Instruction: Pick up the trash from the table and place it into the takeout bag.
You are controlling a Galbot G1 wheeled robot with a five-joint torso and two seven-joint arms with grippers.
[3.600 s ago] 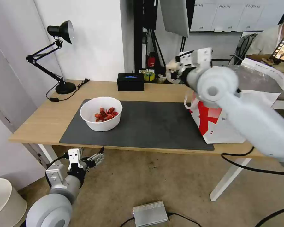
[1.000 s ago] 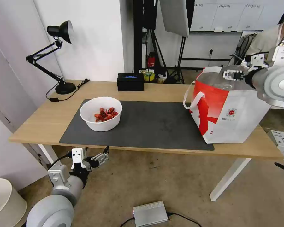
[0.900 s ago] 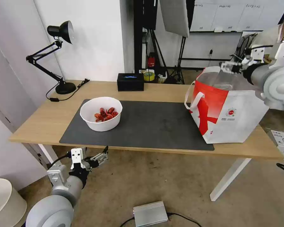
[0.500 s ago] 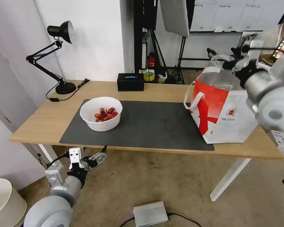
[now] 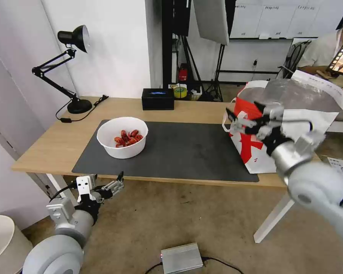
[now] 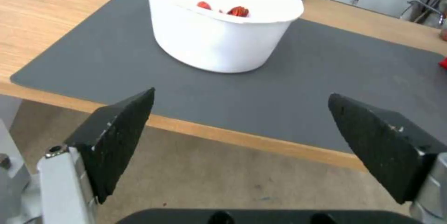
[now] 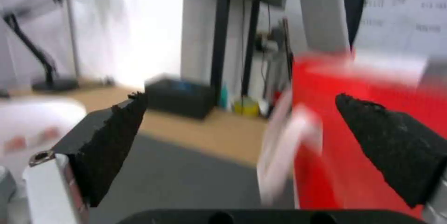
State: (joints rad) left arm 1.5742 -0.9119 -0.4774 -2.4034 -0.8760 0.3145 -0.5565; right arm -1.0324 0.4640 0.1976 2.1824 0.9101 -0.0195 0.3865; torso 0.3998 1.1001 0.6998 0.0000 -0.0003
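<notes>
Head cam: white bowl of crawfish shells point(image 5: 122, 137) sits near the dark mat's point(image 5: 179, 152) left end, takeout bag point(image 5: 255, 144) at the table's point(image 5: 45, 146) right end. Right gripper point(image 5: 244, 120) hangs wide open, empty, by the bag's front. Left gripper point(image 5: 112, 186) waits below the front edge.

Left wrist: jaws wide, bowl point(image 6: 223, 32) beyond.

Right wrist: blurry; fingers point(image 7: 107, 140) spread, red bag point(image 7: 363, 119) beside.

Right end effector point(image 5: 244, 118) raised, left end effector point(image 5: 116, 186) low, both agape.
</notes>
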